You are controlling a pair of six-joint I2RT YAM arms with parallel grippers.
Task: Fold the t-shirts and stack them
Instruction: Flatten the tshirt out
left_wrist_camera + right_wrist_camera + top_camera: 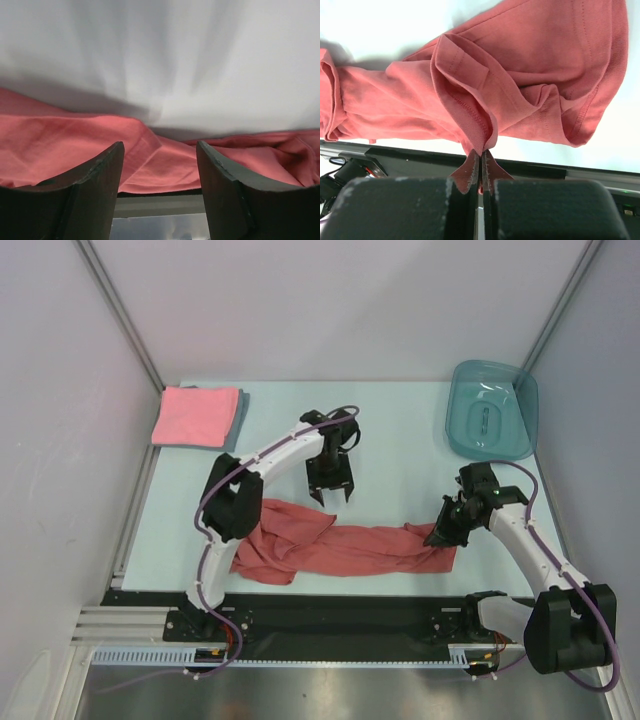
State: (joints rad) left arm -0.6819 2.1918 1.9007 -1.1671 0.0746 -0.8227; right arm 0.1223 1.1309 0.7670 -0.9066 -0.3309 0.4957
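Left pincer (330, 488): fingers apart, nothing between them, not touching cloth. In the left wrist view both fingers (90, 195) stand wide with a gap.

The brick-red t-shirt (330, 545) is unfolded and bunched into a long crumpled strip on the tabletop (400, 430). It sits just on the near side of the left pincer, below its fingertips, and runs out to either side.

Right pincer (443, 533): fingers together, clamped on a folded hem edge at the right end of the brick-red t-shirt. The right wrist view shows the fold pinched right at the fingertips (470, 175), and the rest of the shirt spreads away from the pincer, flat on the tabletop.

Pink t-shirt (193, 416): folded square, well apart from the left pincer, off to its left and farther back, at the far left corner. It lies on top of the folded grey-blue t-shirt (241, 412), of which only an edge shows along the right side.

Teal tub (500, 440): beyond the right pincer at the far right corner, well apart from both pincers. Can't tell what is in it.
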